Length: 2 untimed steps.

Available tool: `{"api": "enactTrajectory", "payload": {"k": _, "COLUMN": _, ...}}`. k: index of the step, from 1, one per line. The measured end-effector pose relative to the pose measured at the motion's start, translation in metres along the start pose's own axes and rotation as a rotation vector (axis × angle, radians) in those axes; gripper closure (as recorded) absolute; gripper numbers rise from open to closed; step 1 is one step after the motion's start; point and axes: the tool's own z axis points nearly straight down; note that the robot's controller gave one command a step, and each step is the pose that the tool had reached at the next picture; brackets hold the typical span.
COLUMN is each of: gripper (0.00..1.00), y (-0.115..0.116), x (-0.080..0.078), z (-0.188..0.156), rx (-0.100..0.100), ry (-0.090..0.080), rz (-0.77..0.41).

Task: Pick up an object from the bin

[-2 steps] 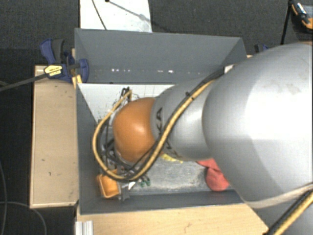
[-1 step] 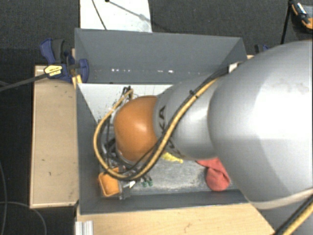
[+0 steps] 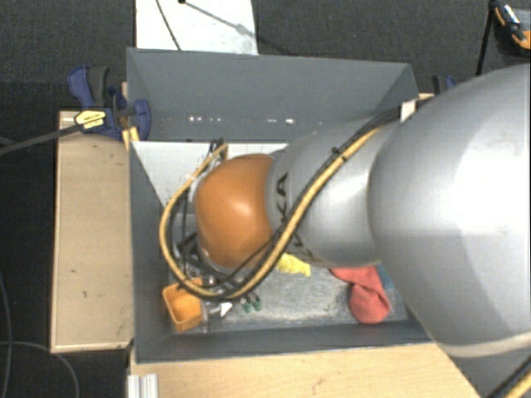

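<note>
Since the wrist, with its orange cover [image 3: 232, 210] and looped cables [image 3: 174, 222], is down deep in the lower left of the bin [image 3: 265, 89], I'd say this is the reach-down step, right before a grab. The gripper [image 3: 207, 287] sits under that cover, just beside a small orange boxy piece [image 3: 182, 305] tucked into the bin's lower-left corner, so that looks like the nearest candidate.

Honestly can't tell if the gripper is open or closed from this angle because the cover hides it. I can't see anything in its grip either, so I wouldn't call anything picked yet.

Other stuff on the floor: a yellow thing [image 3: 292, 265] to the right of the gripper, some small green bits [image 3: 251, 303] near the front wall, and a red lump [image 3: 367, 298] further right, partly under the arm.

Next move, my guess: line up over the orange piece, close on it, then lift straight up without scraping the left wall or snagging the cables. That corner is tight, so that's the tricky part.
</note>
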Motion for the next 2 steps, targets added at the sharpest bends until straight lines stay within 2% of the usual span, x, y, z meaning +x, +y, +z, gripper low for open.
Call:
{"api": "enactTrajectory", "payload": {"k": 1, "gripper": 1.0, "y": 0.0002, "x": -0.0025, "z": -0.0108, "rx": -0.001, "ry": -0.009, "rz": 0.001}}
{"api": "enactTrajectory", "payload": {"k": 2, "gripper": 1.0, "y": 0.0005, "x": -0.0024, "z": -0.0168, "rx": -0.002, "ry": -0.009, "rz": 0.002}}
